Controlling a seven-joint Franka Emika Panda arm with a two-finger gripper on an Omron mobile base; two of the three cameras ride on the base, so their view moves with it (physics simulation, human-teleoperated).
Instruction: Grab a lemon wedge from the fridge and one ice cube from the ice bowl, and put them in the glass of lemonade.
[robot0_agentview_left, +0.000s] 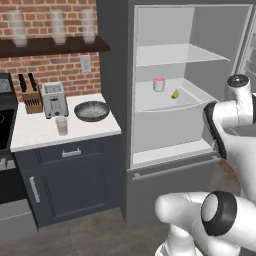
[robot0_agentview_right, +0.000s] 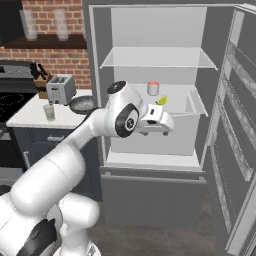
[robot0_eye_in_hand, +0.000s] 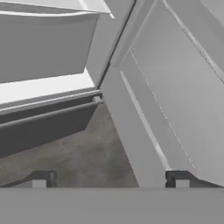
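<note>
We see the fridge (robot0_agentview_left: 117, 100) standing open, its white shelved interior facing us and its door (robot0_agentview_right: 240, 125) swung out to the right. Left of it runs a white tabletop (robot0_agentview_left: 35, 131) over dark blue-grey cabinets (robot0_agentview_left: 70, 180), with a red brick wall (robot0_agentview_left: 50, 70) behind and a dark shelf (robot0_agentview_left: 50, 46) carrying three tall frosted glasses (robot0_agentview_left: 57, 26). Our white arm (robot0_agentview_right: 75, 150) reaches up in front of the fridge, and its fingers (robot0_eye_in_hand: 109, 179) are spread wide apart with nothing between them; in the hand view they look down past the lower edge of the fridge and the inner face of the door toward the grey floor (robot0_eye_in_hand: 87, 157). On the tabletop the ice bowl (robot0_agentview_left: 92, 111) sits nearest the fridge, with a silver toaster (robot0_agentview_left: 54, 99) just to its left and a knife block (robot0_agentview_left: 31, 97) beyond that against the wall. The glass of lemonade (robot0_agentview_left: 61, 125) stands in front of the toaster, near the tabletop's front edge and apart from the bowl. Inside the fridge, on the middle shelf (robot0_agentview_left: 155, 102), a small white cup with a red top (robot0_agentview_left: 159, 84) stands toward the back, and the lemon wedge (robot0_agentview_left: 175, 94) lies just to its right on the same shelf, untouched and well clear of the fingers.
</note>
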